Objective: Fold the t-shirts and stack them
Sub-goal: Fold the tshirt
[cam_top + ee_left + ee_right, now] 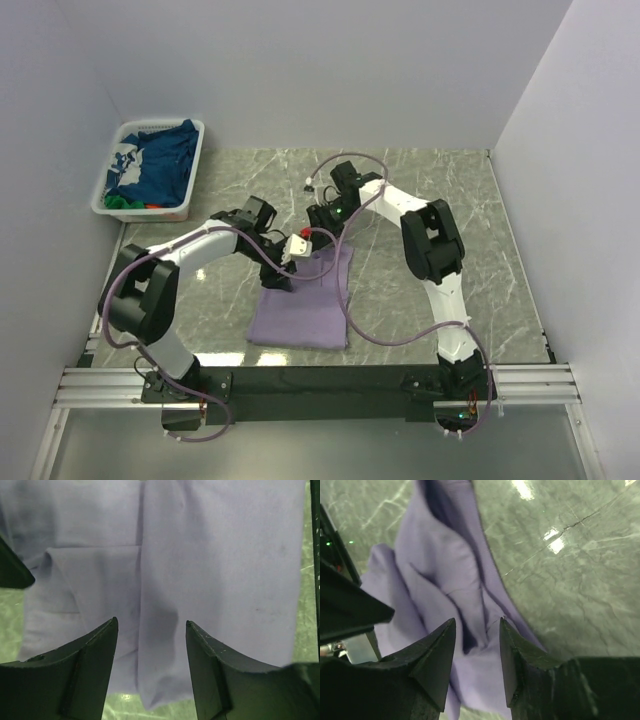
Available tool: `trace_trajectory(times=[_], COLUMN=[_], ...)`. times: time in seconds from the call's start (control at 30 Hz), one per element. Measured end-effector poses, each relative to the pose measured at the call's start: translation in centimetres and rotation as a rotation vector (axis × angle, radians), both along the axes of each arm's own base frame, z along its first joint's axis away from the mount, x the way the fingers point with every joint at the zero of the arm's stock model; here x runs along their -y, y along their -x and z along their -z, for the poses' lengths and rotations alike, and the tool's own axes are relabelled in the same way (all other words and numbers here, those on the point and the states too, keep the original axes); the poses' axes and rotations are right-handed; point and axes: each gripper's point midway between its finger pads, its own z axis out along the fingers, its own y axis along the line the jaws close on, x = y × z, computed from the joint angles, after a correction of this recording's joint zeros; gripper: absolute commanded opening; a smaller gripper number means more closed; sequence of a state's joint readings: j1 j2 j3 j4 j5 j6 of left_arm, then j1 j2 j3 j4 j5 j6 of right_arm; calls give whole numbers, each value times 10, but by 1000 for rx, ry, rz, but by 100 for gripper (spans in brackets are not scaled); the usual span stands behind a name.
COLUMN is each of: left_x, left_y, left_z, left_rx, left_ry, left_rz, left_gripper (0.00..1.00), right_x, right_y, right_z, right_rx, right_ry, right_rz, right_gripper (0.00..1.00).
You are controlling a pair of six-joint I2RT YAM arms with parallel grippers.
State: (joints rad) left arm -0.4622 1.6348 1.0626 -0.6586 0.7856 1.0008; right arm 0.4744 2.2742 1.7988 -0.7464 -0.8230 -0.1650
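Fold step is judged in hand: the lavender t-shirt (300, 305) is laid mid-bench (450, 190), partly folded to a rough rectangle, far right edge bunched. Stack not yet started; the navy t-shirt (160, 165), green cloth (120, 201) and red cloth (153, 207) are seen in the white basket (196, 160). Over flat cloth the left fingers (90, 655) are parted wide, nothing gripped. Over the rumpled edge the right fingers (432, 655) are parted less, nothing pinched; cloth contact cannot be told. Next move: bunched edge to be pinched and smoothed or folded over.
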Motion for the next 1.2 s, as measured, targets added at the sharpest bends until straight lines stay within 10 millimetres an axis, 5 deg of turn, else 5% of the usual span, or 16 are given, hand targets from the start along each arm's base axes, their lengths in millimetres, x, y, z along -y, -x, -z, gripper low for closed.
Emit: trace_trajectory(times=[0.37,0.7,1.0,1.2], left_x=[15,19,18,18], left_y=[7,5,8,11], left_z=[28,32,13,-5], left_rx=[-44,-65,-31,12], left_ry=[-48,-57,-35,-11], left_rz=[50,61,66,68], left_gripper=[54,1,1,1], right_x=[-12,-9,-9,-14], right_y=[4,5,-2,1], right_z=[21,23,-11,-3], right_rx=[-31,-28,53,62], right_ry=[24,35,11,28], right_rz=[7,10,22,3], right_gripper=[45,45,54,42])
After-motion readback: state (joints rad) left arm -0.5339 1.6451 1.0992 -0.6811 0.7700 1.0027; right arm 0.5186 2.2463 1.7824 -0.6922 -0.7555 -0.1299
